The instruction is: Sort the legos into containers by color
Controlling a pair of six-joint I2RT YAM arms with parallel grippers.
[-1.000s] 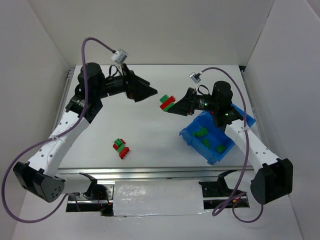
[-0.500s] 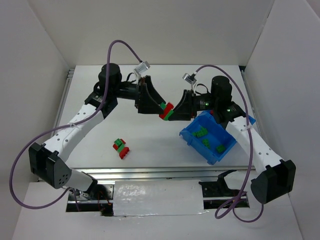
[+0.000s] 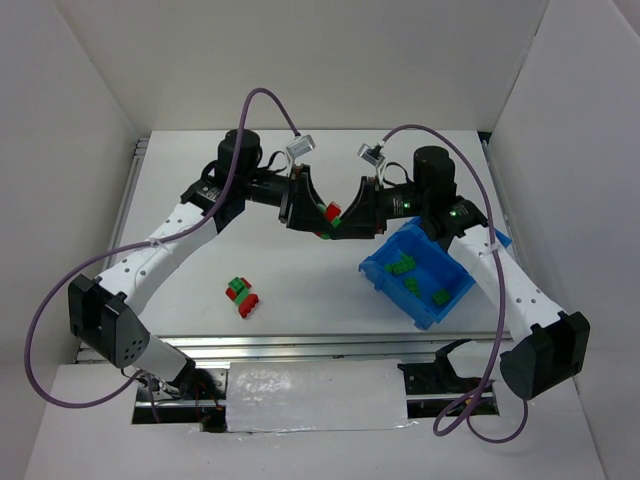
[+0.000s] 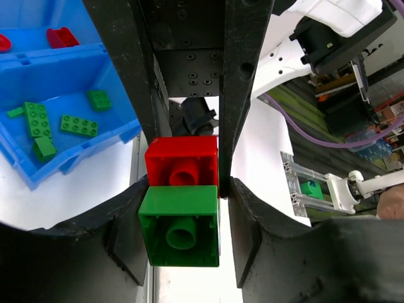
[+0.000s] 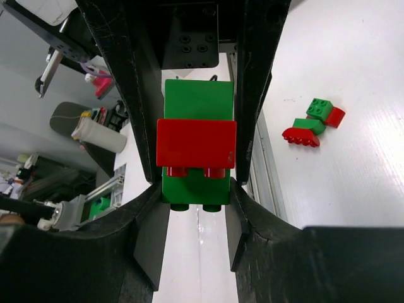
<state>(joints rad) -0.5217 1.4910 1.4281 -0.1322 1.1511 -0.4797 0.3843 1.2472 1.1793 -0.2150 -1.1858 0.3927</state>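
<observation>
Green bricks lie in one part of the blue bin at the right front of the table. The left wrist view shows a few red bricks in the part next to it, past the divider. So some of the sorting looks done, but more is left. A small heap of red and green bricks lies on the table near its front edge, left of the middle and well apart from the bin. One stack, a red brick stuck between green bricks, is up in the air over the middle of the table. The right gripper is closed on the stack. The left gripper has a finger on each side of it, but it cannot be told if it squeezes yet. The stack likely has to be pulled apart so each brick can go to its own colour.
</observation>
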